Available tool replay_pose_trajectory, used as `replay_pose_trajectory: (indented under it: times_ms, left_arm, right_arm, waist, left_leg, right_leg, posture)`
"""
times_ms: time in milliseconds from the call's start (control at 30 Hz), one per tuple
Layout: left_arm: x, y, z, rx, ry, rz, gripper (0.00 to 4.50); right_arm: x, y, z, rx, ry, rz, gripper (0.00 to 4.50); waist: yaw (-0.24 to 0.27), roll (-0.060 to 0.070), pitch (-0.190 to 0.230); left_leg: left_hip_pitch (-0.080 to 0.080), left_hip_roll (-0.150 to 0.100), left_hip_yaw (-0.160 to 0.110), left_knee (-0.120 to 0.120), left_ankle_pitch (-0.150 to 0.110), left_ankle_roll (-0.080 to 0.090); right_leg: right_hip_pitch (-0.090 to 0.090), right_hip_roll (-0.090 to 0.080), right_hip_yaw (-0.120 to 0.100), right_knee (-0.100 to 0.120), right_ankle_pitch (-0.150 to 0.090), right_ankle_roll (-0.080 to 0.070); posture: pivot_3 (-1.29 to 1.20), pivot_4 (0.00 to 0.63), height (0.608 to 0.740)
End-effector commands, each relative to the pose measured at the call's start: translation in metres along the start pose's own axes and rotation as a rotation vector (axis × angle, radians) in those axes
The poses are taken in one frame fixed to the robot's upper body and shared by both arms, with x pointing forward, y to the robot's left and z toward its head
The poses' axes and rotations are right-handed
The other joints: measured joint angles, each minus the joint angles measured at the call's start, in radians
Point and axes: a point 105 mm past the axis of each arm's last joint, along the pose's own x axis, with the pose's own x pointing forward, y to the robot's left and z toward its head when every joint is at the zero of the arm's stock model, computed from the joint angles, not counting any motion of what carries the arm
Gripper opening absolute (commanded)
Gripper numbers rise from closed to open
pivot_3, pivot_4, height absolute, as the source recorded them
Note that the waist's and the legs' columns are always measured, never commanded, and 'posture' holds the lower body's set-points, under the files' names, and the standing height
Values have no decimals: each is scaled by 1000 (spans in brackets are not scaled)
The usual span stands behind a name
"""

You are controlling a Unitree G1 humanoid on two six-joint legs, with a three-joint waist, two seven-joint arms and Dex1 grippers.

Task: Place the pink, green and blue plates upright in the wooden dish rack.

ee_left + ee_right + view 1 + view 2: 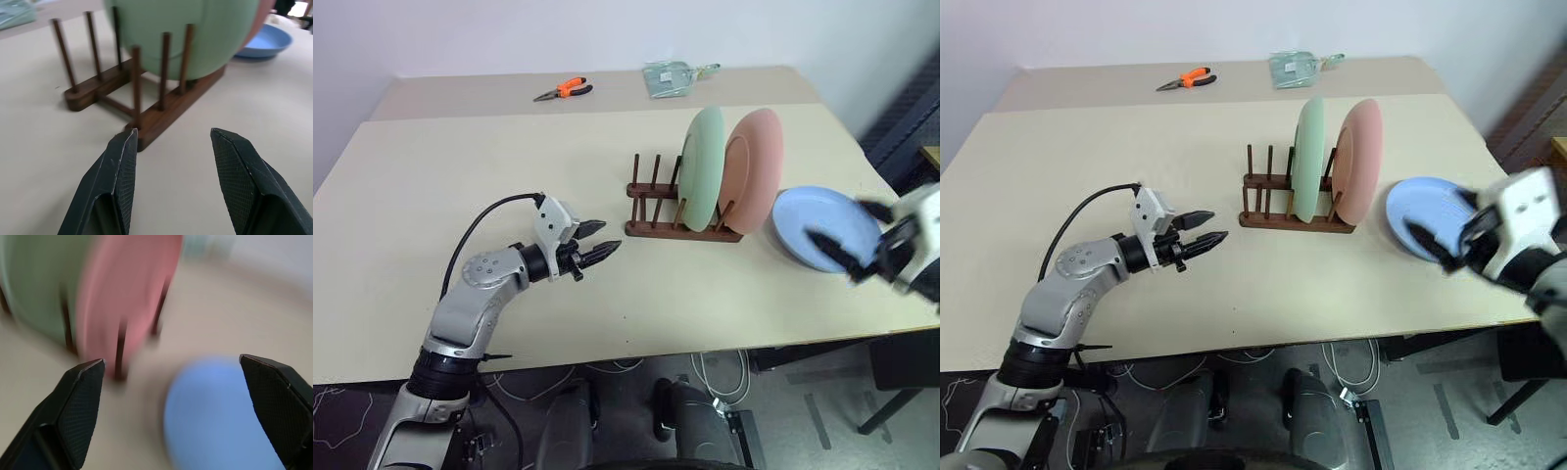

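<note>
A wide beige table (460,166) carries the work, with orange pliers (564,90) and a clear bag (668,76) far at the back. The wooden rack (680,211) stands in the middle; the green plate (703,166) and the pink plate (752,168) are already upright in it, side by side. The blue plate (822,227) lies flat on the table, just beside the rack on its right, so it is the last one to place.

The right gripper (852,245) is above the near right part of the blue plate, its fingers wide apart and empty. The left gripper (597,247) waits low over the table, left of the rack, fingers partly apart, holding nothing.

To do this step well, I think the right gripper should take the blue plate by its rim at the near edge, lift it, turn it to stand, and bring it to a free slot left of the green plate without knocking the others
</note>
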Motion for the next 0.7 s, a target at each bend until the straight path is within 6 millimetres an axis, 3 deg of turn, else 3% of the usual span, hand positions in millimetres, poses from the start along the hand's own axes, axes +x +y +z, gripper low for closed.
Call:
replay_pose_trajectory:
  times_ms: [33,133,200,267,467,600,700]
  left_arm:
    - [2,-9,14,37,-27,-68,2427]
    - [4,-11,16,53,-31,-81,2427]
    - [4,-11,15,53,-28,-78,2427]
    - [3,-12,15,50,-26,-75,2427]
    - [1,-15,11,48,-20,-62,2427]
    - [-1,-10,9,59,-18,-27,2427]
    - [-4,0,6,63,-13,21,2427]
  right_arm:
    - [17,-5,-28,-157,106,-73,4482]
    - [33,-11,-47,-225,150,-134,4482]
    - [42,-18,-53,-252,162,-175,3937]
    - [48,-24,-59,-290,178,-203,3116]
    - [55,-29,-59,-316,159,-222,44]
    - [48,-44,-31,-367,38,-308,44]
    - [32,-67,15,-417,-129,-478,44]
  waist:
    - [-2,0,0]
    - [-4,0,0]
    - [-4,0,0]
    - [-3,0,0]
    - [6,0,0]
    - [5,0,0]
    - [4,1,0]
  left_leg:
    - [0,0,0,0,0,0]
    - [0,-1,0,1,0,0]
    - [0,-1,0,1,0,0]
    - [0,-1,0,1,0,0]
    - [-2,-2,1,1,2,3]
    - [-1,-2,1,1,2,3]
    - [-1,-2,1,1,2,3]
  right_leg:
    - [0,0,0,0,0,0]
    - [-1,0,0,-1,1,0]
    - [-2,-1,0,-1,1,0]
    - [-2,0,0,0,2,0]
    - [-4,0,0,1,1,0]
    - [-3,0,0,1,2,0]
    - [-3,0,0,2,2,0]
  posture:
    - [0,150,740]
    - [0,150,740]
    - [0,150,740]
    - [0,150,740]
    - [0,150,740]
    - [0,150,740]
    - [0,150,740]
